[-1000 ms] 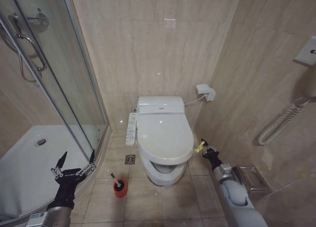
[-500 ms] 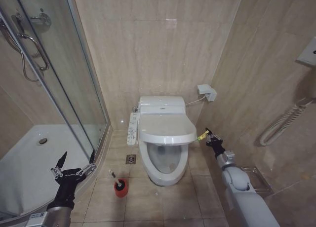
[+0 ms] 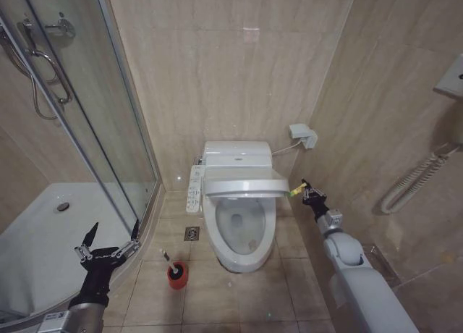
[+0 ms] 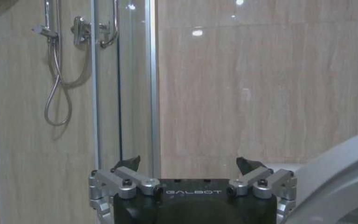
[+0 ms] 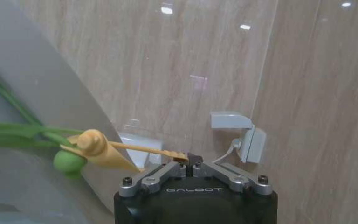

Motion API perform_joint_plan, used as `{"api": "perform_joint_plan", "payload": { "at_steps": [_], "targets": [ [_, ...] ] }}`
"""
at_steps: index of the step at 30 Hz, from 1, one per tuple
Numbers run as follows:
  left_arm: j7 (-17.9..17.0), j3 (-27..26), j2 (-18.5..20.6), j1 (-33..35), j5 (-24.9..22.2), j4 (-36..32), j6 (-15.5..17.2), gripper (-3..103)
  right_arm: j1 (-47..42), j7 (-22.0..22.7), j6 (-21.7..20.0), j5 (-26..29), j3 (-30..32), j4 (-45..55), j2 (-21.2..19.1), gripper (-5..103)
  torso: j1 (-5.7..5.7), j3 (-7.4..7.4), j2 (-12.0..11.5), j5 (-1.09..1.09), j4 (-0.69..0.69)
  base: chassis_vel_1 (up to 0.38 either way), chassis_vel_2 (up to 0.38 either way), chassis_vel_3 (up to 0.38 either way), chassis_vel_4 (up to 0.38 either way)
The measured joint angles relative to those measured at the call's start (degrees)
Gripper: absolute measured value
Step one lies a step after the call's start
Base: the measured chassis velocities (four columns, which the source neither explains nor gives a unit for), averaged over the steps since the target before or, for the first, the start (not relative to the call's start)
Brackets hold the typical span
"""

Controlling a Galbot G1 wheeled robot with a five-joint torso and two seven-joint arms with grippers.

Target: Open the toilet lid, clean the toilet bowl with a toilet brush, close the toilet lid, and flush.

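Observation:
The toilet lid [image 3: 246, 186] is half raised and seen edge-on above the toilet bowl [image 3: 239, 240], whose inside is now exposed. My right gripper [image 3: 301, 191] is beside the lid's right edge, shut on the small green-and-yellow tab [image 3: 294, 192]. In the right wrist view the fingers [image 5: 182, 162] pinch the yellow strip of the tab [image 5: 98, 145], with the lid [image 5: 39, 98] tilted alongside. The toilet brush [image 3: 173, 269] stands in its red holder on the floor left of the bowl. My left gripper [image 3: 108, 240] hangs open low by the shower, apart from everything; its fingers [image 4: 191, 165] hold nothing.
The shower's glass enclosure [image 3: 119, 141] and white tray [image 3: 43, 239] take up the left. A button panel [image 3: 192, 189] runs along the bowl's left side, with a floor drain [image 3: 191, 234] below it. A wall socket [image 3: 302, 135] and a corrugated hose [image 3: 412, 177] sit on the right wall.
The right gripper has risen with the tab, swinging the lid up from nearly flat on the bowl to half raised. The left arm has not moved.

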Motion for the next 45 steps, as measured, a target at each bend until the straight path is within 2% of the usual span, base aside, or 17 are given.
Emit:
{"api": "perform_joint_plan", "payload": {
  "at_steps": [23,30,45],
  "targets": [
    [0.0,0.0,0.0,0.0,0.0,0.0,0.0,100,11.8,2.2,-0.9,4.8,-6.3,-6.8,-5.6,1,0.01,0.0,0.0,0.01,0.01,0.0,0.0,0.0,0.0],
    [0.0,0.0,0.0,0.0,0.0,0.0,0.0,100,15.7,3.2,-1.6,5.4,-9.6,-8.7,-5.8,1,0.01,0.01,0.0,0.0,-0.03,0.0,0.0,0.0,0.0],
    [0.0,0.0,0.0,0.0,0.0,0.0,0.0,100,23.6,5.5,-1.3,6.0,-17.1,-16.0,-6.0,1,0.01,0.0,0.0,0.0,-0.02,0.0,0.0,0.0,0.0]
  ]
}}
